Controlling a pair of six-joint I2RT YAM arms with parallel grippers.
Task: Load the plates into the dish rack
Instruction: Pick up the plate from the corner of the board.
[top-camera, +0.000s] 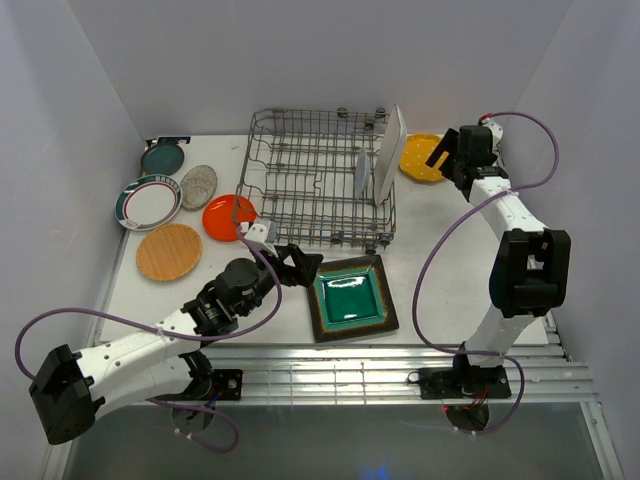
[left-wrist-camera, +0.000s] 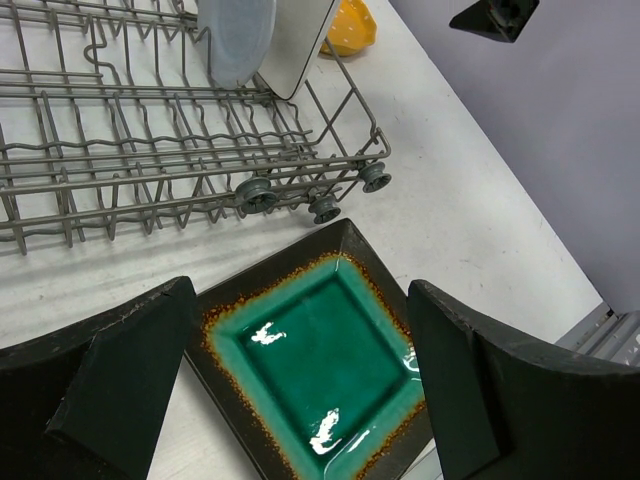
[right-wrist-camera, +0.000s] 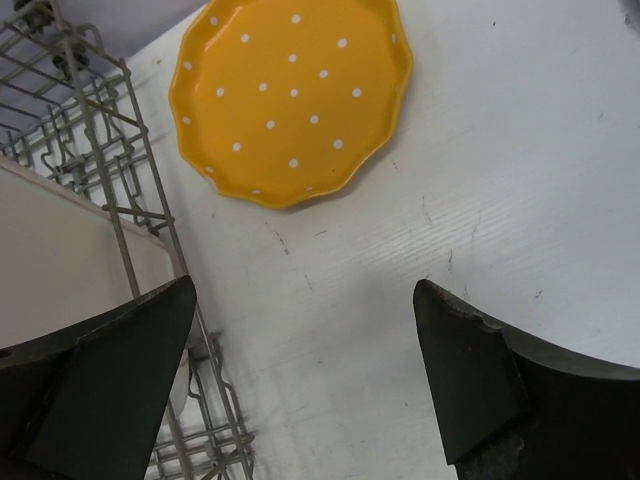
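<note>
A: What do we meet first, on the near side of the dish rack (top-camera: 262, 175)?

B: Our left tool (left-wrist-camera: 295, 385), its fingers spread wide with nothing gripped between them. It hangs over the far left part of the green-centred square plate (top-camera: 350, 297). That plate lies flat on the desk (top-camera: 440, 260), just in front of the rack's near right corner. We cannot tell whether a fingertip touches it.

A: And inside the rack?

B: We count two plates standing on edge at its right end. The white rectangle (top-camera: 388, 155) leans at the right wall, and the pale blue round (top-camera: 362, 175) stands just left of it.

A: To the left of the rack?

B: Five rounds lie flat there. The orange plate (top-camera: 228, 216) is just beside the near left corner. The wood-tone plate (top-camera: 169, 251) sits nearer us and further left. Beyond them we see the speckled grey plate (top-camera: 199, 186) and the teal-rimmed white plate (top-camera: 149, 203). The teal plate (top-camera: 162, 157) is farthest back.

A: And at the far right corner?

B: The yellow scalloped plate (right-wrist-camera: 290, 100) lies flat just beside the rack. Our right tool (right-wrist-camera: 300, 380) hovers over bare desk near it, fingers wide apart and holding nothing.
</note>
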